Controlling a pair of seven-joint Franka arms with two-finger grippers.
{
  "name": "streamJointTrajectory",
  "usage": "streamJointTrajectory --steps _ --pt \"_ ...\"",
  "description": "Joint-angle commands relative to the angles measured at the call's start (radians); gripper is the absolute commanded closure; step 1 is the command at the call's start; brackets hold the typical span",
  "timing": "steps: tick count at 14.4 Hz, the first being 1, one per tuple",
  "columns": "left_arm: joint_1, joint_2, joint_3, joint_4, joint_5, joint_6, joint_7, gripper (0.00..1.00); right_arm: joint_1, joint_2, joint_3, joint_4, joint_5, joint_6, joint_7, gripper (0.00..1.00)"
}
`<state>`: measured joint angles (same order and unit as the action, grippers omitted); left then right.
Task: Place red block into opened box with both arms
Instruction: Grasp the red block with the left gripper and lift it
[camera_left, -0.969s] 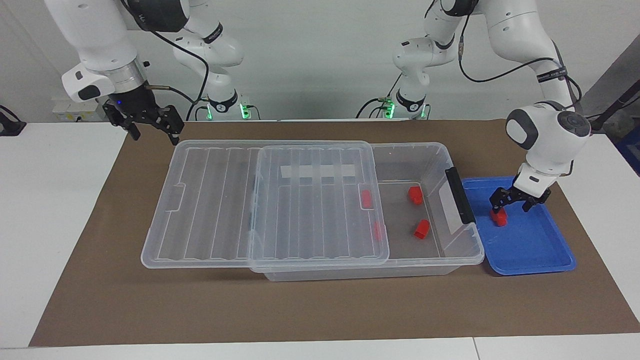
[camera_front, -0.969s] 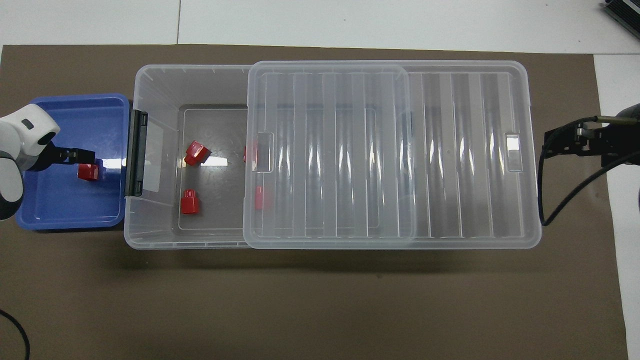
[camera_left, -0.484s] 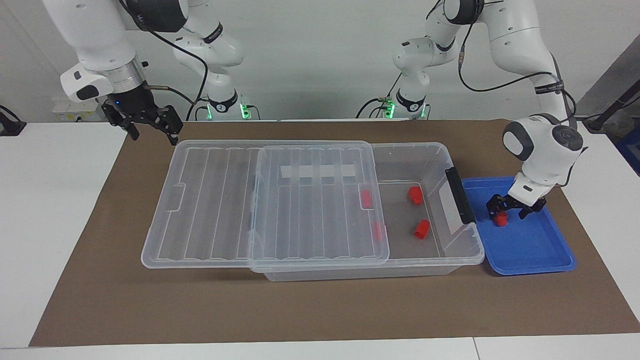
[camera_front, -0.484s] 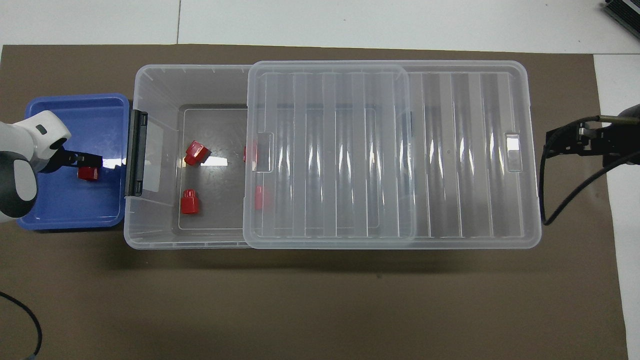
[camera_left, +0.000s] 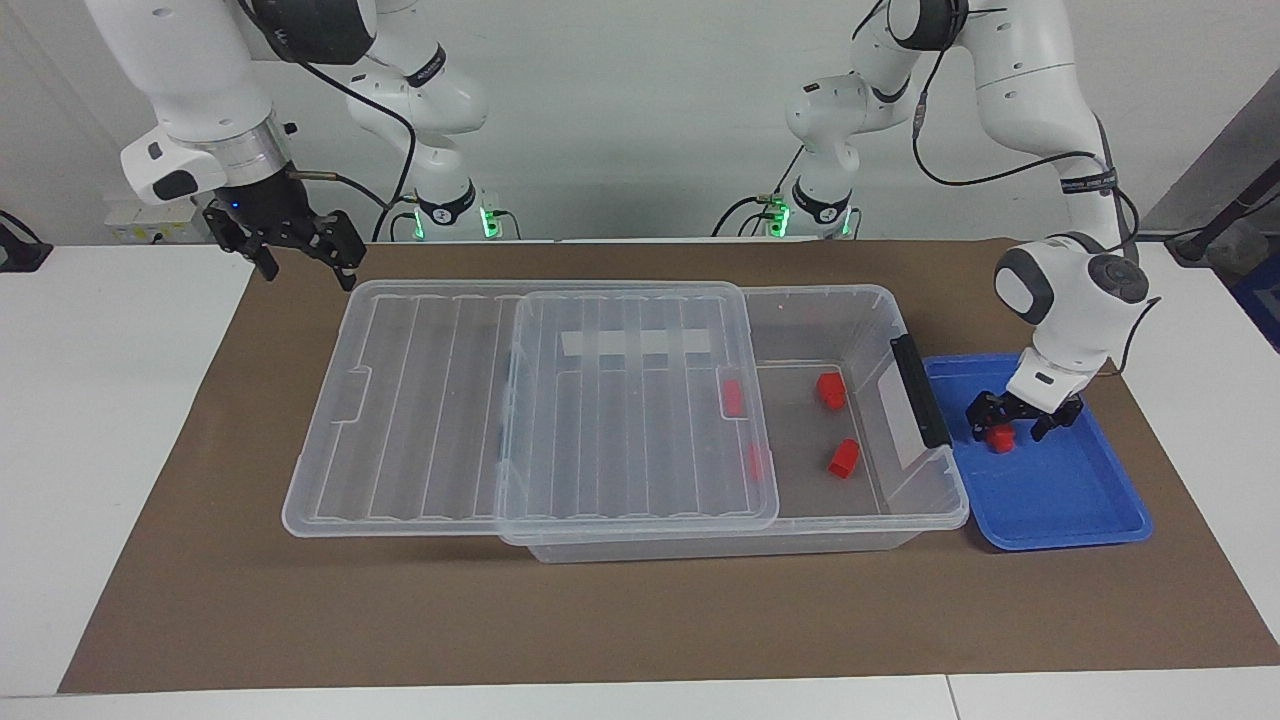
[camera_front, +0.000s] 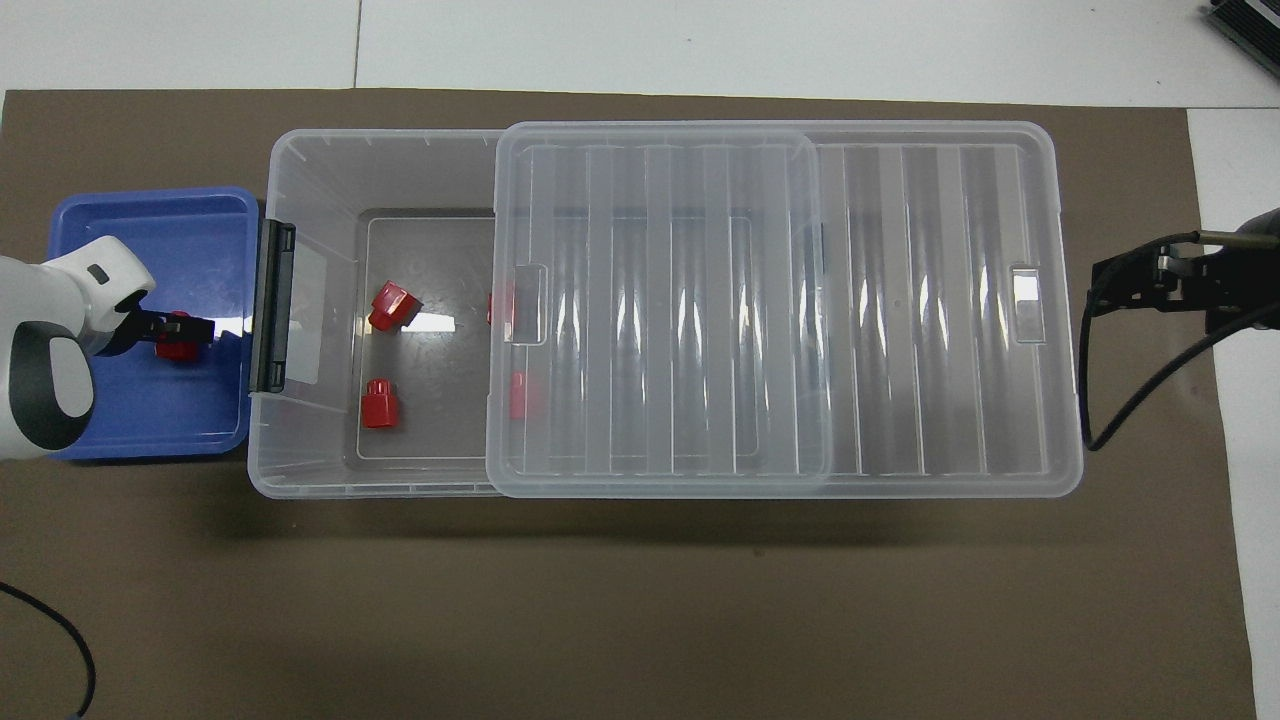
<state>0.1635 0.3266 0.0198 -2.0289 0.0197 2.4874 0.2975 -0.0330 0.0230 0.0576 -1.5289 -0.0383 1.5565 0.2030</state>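
At the right of the facing frame, the left claw (camera_left: 1010, 428) is down in the blue tray (camera_left: 1080, 500), fingers spread wide astride the red block (camera_left: 999, 438), which sits on the tray floor; its long axis cannot be told. Beside the tray, the box (camera_left: 850, 300) lies lengthwise across the surface, lid (camera_left: 420, 400) slid partway off. The right claw (camera_left: 305, 255) waits with fingers apart at upper left, above the brown mat.

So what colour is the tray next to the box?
The tray beside the box is blue, clearest in the overhead view.
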Motion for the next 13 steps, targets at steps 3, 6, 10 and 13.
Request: streamJointTrajectory --steps 3,6,10,13 --pt "-0.004 -0.006 0.002 -0.008 0.000 -0.007 0.009 0.88 -0.011 0.003 0.005 0.009 0.012 -0.012 -0.024 0.00" --pt "-0.005 -0.006 0.002 -0.001 0.000 -0.030 0.009 1.00 -0.011 0.003 0.005 0.009 0.012 -0.012 -0.024 0.00" --pt "-0.012 -0.004 0.000 0.215 -0.015 -0.342 -0.006 1.00 -0.011 0.003 0.005 0.009 0.012 -0.012 -0.024 0.00" --pt "-0.013 -0.011 -0.003 0.479 -0.079 -0.696 -0.095 1.00 -0.011 0.003 0.005 0.009 0.012 -0.012 -0.024 0.00"
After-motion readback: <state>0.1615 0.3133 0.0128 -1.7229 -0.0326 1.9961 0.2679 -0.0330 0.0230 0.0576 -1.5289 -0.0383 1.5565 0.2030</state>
